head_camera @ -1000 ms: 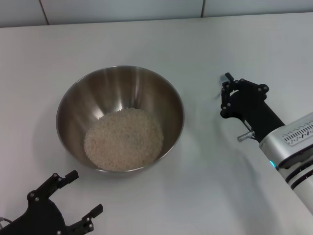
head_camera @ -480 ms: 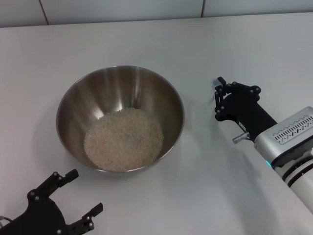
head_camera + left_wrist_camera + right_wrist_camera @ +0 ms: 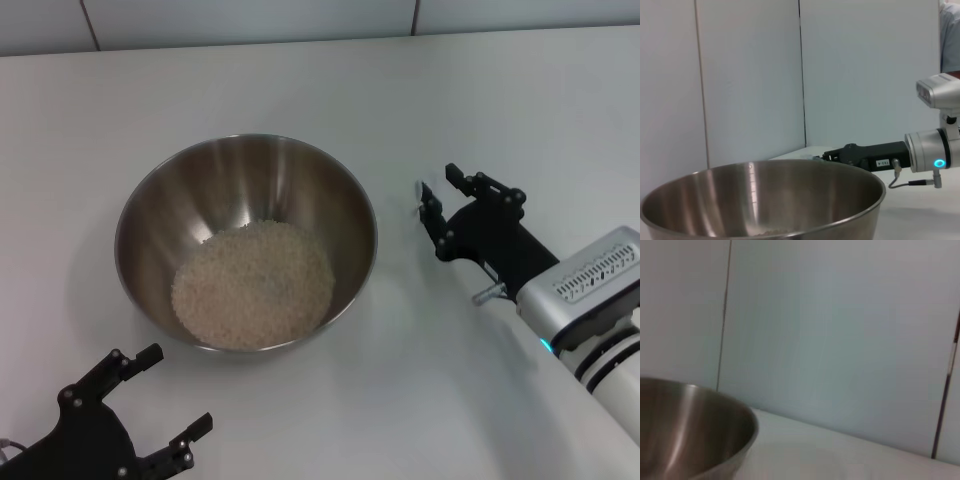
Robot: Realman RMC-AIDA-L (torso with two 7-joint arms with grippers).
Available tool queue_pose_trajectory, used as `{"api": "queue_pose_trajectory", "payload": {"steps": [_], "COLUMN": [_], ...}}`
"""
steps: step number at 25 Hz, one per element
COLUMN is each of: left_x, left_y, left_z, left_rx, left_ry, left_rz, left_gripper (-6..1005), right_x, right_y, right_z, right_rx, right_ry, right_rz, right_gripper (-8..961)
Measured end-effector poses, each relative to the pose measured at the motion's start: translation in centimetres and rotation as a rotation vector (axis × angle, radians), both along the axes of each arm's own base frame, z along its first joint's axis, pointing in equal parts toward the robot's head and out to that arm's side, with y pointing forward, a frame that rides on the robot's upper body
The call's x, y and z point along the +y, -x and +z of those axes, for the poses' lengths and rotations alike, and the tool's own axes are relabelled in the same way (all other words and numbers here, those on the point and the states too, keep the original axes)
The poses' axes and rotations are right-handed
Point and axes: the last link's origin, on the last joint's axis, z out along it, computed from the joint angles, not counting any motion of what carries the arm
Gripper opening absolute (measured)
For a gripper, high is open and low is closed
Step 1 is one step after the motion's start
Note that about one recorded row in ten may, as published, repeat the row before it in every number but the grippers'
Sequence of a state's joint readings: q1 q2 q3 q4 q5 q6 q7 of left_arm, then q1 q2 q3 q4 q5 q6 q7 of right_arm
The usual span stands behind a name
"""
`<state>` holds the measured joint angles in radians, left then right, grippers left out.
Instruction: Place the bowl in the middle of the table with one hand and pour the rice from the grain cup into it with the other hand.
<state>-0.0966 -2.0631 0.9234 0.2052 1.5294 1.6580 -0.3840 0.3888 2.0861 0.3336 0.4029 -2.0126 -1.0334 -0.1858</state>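
While its fingers stand apart, empty, the right gripper (image 3: 441, 193) hovers beside the bowl (image 3: 150, 200) of rice (image 3: 253, 283).

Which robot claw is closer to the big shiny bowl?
The left claw. The right claw sits open beside the bowl, just off its rim on the table. The left claw waits open near the front edge, a bit closer to the bowl.
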Motion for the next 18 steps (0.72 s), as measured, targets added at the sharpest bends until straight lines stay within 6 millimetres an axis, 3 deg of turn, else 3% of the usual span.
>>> {"api": "queue_pose_trajectory", "payload": {"steps": [4,7,12,13,18], "left_x": [0.0,0.0,0.0,-0.1,-0.2], "left_y": [0.0,0.0,0.0,0.0,0.1], "left_z": [0.0,0.0,0.0,0.0,0.1], "left_rx": [-0.003,-0.004,-0.004,-0.004,-0.003], "left_ry": [0.003,0.003,0.003,0.003,0.003], "left_rz": [0.005,0.004,0.004,0.005,0.009], "left_gripper": [866,866,866,866,866], "right_x": [-0.7,-1.5,-4.7,-6.0,-8.2], "right_y": [-0.3,-0.6,-0.8,-0.9,-1.8], "right_z": [-0.2,0.0,1.4,2.0,3.1], "right_rx": [0.000,0.020,0.082,0.110,0.163], "right_ry": [0.010,-0.004,-0.083,-0.092,0.002], "right_rz": [-0.004,-0.013,0.053,0.090,0.183], "right_gripper": [245,450,624,625,632]}}
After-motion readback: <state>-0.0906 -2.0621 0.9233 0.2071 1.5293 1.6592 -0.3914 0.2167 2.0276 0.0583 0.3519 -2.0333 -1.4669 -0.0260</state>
